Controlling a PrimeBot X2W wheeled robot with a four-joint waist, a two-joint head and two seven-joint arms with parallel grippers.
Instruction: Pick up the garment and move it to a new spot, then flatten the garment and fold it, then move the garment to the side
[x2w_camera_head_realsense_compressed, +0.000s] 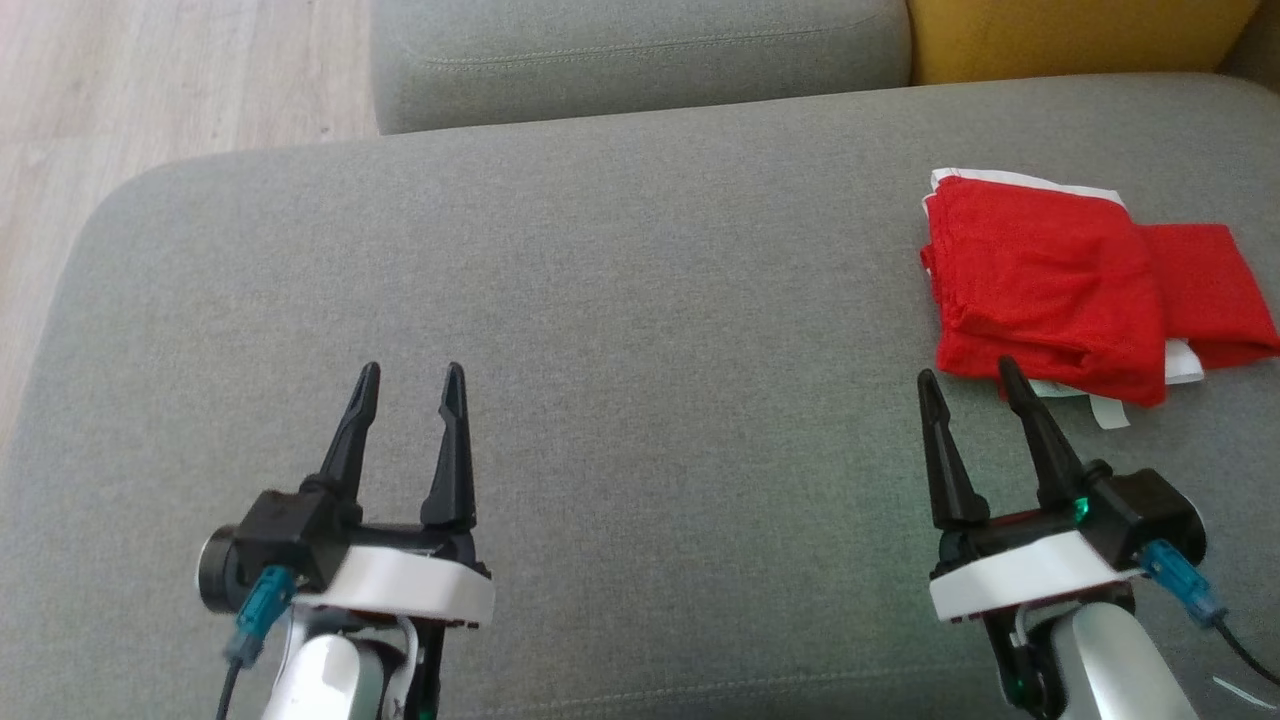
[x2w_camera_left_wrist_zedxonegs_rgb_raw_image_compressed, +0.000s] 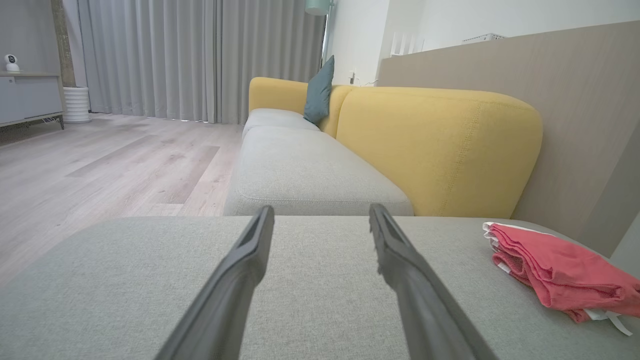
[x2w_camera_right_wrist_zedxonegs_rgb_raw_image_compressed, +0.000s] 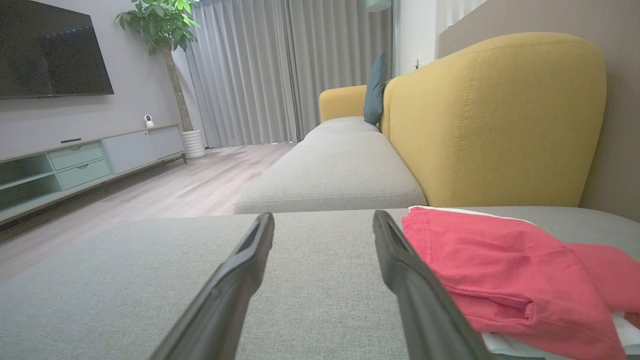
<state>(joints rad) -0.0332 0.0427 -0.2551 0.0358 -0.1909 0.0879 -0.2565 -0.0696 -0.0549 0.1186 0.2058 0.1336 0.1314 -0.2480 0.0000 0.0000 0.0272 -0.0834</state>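
Red soft-folded garment (x2w_camera_head_realsense_compressed: 1040, 280) lies on coarse grey cushion (x2w_camera_head_realsense_compressed: 620, 300); left tool (x2w_camera_head_realsense_compressed: 413, 370) and right tool (x2w_camera_head_realsense_compressed: 967, 369) both splayed, empty.

Grey sofa (x2w_camera_head_realsense_compressed: 600, 300) with a yellow backrest (x2w_camera_left_wrist_zedxonegs_rgb_raw_image_compressed: 440, 145) (a teal cushion (x2w_camera_left_wrist_zedxonegs_rgb_raw_image_compressed: 318, 90) leans on it), wood floor (x2w_camera_left_wrist_zedxonegs_rgb_raw_image_compressed: 100, 165), grey curtains (x2w_camera_left_wrist_zedxonegs_rgb_raw_image_compressed: 200, 55), a plant (x2w_camera_right_wrist_zedxonegs_rgb_raw_image_compressed: 160, 25) beside them, a TV (x2w_camera_right_wrist_zedxonegs_rgb_raw_image_compressed: 50, 50) above a low cabinet (x2w_camera_right_wrist_zedxonegs_rgb_raw_image_compressed: 75, 160).

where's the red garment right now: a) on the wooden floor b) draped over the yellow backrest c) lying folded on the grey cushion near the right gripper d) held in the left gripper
C: the red garment lies folded on the grey cushion, close to the open right gripper, whose fingers are not closed on anything.
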